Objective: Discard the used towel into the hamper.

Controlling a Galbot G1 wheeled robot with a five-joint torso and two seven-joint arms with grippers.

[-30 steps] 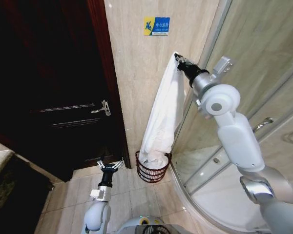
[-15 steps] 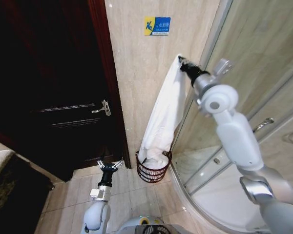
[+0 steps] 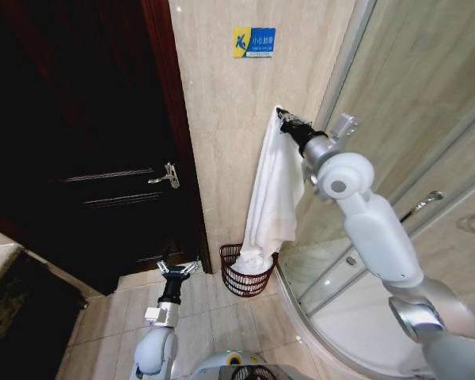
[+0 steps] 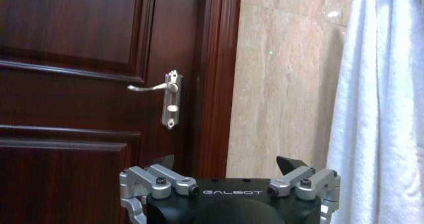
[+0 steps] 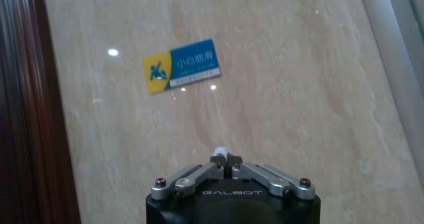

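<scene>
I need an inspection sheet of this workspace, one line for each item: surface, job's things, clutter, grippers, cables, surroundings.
Surface: beige tiled floor; no spill visible.
Job's things: white towel hangs from the right gripper, its lower end inside the hamper, which stands on the floor against the wall.
Clutter: nothing seen.
Grippers: right gripper raised by the wall, shut on the towel's top corner; left gripper low above the floor near the door, fingers open, holding nothing.
Cables: nothing seen.
Surroundings: dark wooden door with a metal lever handle; marble-look wall with a blue and yellow sign; glass shower enclosure beside the hamper.
</scene>
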